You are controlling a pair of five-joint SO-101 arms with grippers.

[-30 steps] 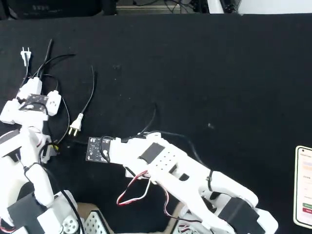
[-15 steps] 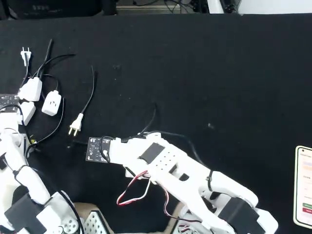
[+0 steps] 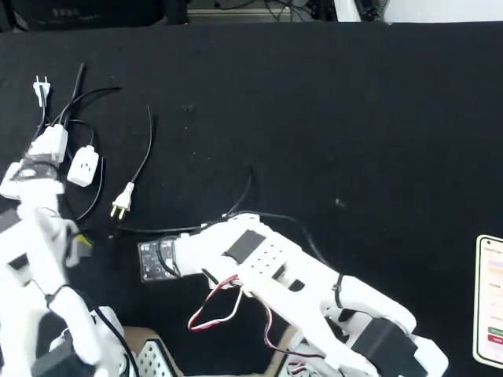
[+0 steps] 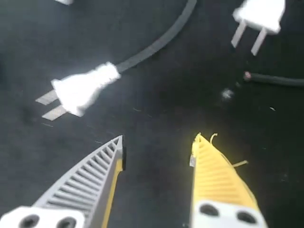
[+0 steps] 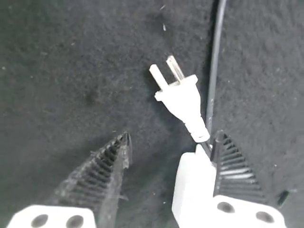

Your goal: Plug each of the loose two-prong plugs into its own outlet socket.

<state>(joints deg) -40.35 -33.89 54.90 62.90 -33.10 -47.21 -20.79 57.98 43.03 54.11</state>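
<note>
phone (image 3: 490, 298) on black table (image 3: 354, 118)

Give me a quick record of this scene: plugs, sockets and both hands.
near plug: loose, mid-left on the table
far plug: loose, far-left corner
sockets: upper socket and lower socket, white, near the left edge, apart from both plugs
left hand: open, empty
right hand: open, a plug just beyond its fingertips

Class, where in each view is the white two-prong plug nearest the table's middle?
High view: plug left of centre, prongs toward the arms.
Left wrist view: plug ahead of the left gripper, prongs toward it.
Right wrist view: a similar plug; whether the same, cannot tell.
Landmark: black cable end by its prongs; same cable end in the left wrist view.
</note>
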